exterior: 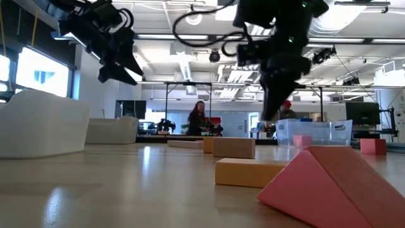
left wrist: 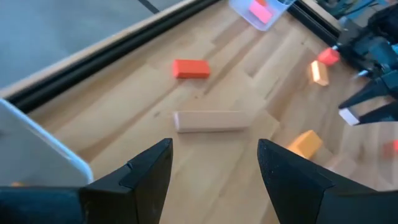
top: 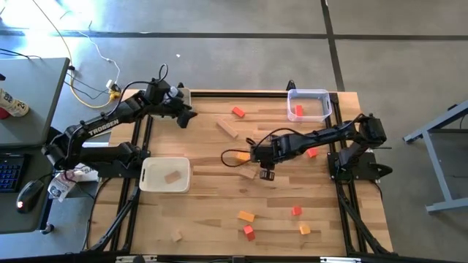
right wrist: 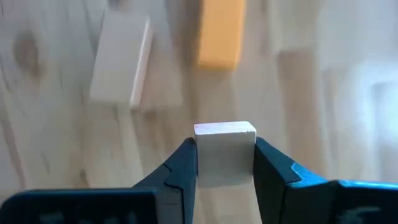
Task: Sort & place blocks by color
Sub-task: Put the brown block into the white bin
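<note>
A plain wood block (right wrist: pixel 224 152) is sitting clamped between the right gripper's (right wrist: pixel 224 163) fingers, near the middle of the bench (top: pixel 219 219), lifted clear of the surface by the look of the right wrist view. It is probably being held this way so it can travel to the white bin (top: pixel 165 175) at nine o'clock from it, where another plain wood piece is already lying. At twelve o'clock from the gripper, a long plain plank (top: pixel 227 128) and a red block (top: pixel 238 112) are lying loose; at two o'clock, the clear bin (top: pixel 308 104) is holding a red piece. Toward six o'clock, several orange and red blocks (top: pixel 247 216) are waiting to be sorted. The left gripper (top: pixel 186 117) is hovering at ten o'clock near the far edge, its fingers (left wrist: pixel 140 177) standing wide apart and holding nothing, seemingly waiting to the left of the plank.
</note>
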You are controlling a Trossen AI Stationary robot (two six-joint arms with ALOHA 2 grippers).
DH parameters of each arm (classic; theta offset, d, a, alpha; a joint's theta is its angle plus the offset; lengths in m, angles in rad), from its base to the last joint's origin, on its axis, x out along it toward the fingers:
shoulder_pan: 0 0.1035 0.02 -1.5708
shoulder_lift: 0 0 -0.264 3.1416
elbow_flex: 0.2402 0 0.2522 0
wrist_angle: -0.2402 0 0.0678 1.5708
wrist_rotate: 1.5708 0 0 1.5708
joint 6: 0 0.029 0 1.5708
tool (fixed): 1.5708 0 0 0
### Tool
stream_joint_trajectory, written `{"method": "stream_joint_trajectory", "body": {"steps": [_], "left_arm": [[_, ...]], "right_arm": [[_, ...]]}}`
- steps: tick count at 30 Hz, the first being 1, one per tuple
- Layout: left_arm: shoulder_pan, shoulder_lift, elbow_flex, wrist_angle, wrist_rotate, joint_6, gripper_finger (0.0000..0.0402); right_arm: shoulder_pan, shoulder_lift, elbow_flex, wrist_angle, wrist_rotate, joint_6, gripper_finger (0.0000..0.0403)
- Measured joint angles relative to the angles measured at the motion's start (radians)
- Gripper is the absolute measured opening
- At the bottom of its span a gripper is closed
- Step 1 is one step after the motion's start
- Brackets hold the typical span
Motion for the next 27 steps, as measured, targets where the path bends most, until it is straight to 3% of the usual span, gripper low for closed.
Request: {"method": "stream_joint_trajectory", "body": {"steps": [17, 23, 27], "left_arm": [[-0.230, 0.000, 0.000, 0.013, 0.008, -0.167, 0.0223], [-0.275, 0.000, 0.000, 0.110, 0.108, -0.206, 0.0223], [-0.302, 0.000, 0.000, 0.202, 0.122, -0.302, 0.0223]], "right_arm": [[0.071, -0.001, 0.204, 0.118, 0.238, -0.209, 0.0093], [0.079, -0.002, 0.204, 0.162, 0.253, -0.257, 0.0093], [0.086, -0.002, 0.204, 0.226, 0.292, -0.346, 0.0093]]}}
